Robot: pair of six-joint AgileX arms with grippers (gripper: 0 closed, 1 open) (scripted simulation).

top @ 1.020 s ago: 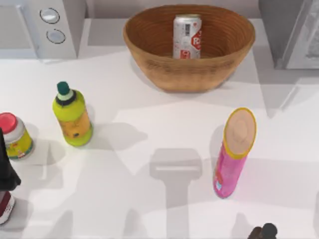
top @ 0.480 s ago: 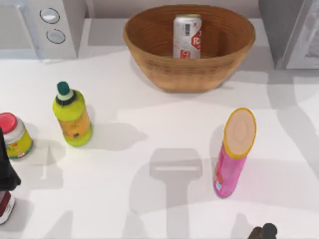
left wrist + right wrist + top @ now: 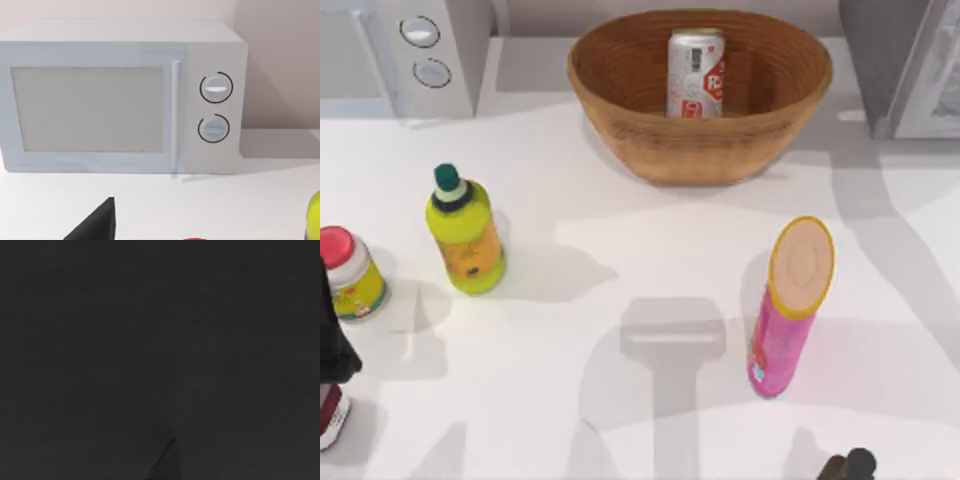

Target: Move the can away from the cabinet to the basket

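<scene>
The can (image 3: 696,72), silver with a red-and-white label, stands upright inside the brown wicker basket (image 3: 620,110) at the back middle of the table. Nothing is holding it. My left arm (image 3: 332,350) is parked at the table's left edge, far from the basket. In the left wrist view one dark finger (image 3: 97,224) shows at the edge of the picture, with nothing against it. A dark part of my right arm (image 3: 850,466) shows at the front edge, right of the middle. The right wrist view is dark.
A white microwave (image 3: 410,50) (image 3: 120,97) stands at the back left and a grey cabinet (image 3: 910,60) at the back right. A green bottle (image 3: 466,230) and a red-lidded yellow jar (image 3: 348,272) stand at the left. A tall pink tube (image 3: 788,310) stands front right.
A shadow on the right side of the table has shifted and widened. The can, the basket and the other objects have stayed where they were.
</scene>
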